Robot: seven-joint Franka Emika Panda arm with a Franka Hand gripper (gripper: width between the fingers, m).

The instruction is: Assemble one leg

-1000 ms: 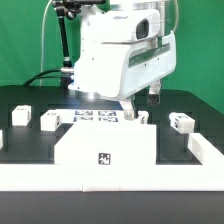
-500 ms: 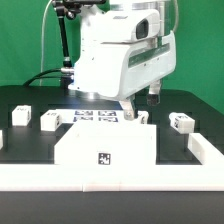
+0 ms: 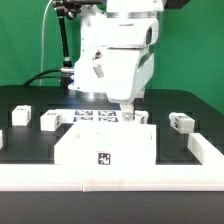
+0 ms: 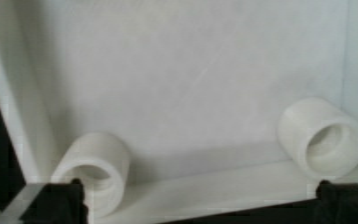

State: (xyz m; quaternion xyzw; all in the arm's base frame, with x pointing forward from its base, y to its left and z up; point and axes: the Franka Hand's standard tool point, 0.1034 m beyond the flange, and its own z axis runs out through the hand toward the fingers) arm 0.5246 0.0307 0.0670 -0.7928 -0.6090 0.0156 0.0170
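Observation:
The large white tabletop (image 3: 85,143) lies at the table's middle with a tag on its front face. It fills the wrist view (image 4: 176,90), where two round corner sockets (image 4: 98,165) show. My gripper (image 3: 128,112) hangs at the tabletop's back edge, towards the exterior view's right. In the wrist view the gripper (image 4: 194,196) is open, its dark fingertips (image 4: 59,196) wide apart with nothing between them. Small white legs lie on the black table: two at the exterior view's left (image 3: 20,114) (image 3: 50,121), one at its right (image 3: 180,122), one just beside the gripper (image 3: 144,117).
The marker board (image 3: 92,117) lies behind the tabletop. A white rail (image 3: 207,150) runs along the exterior view's right and along the table's front (image 3: 110,178). The arm's white body (image 3: 115,55) towers over the back of the table.
The wrist has turned and the hand has come down towards the tabletop's back edge, shifting to the exterior view's left. The legs and tabletop have not moved.

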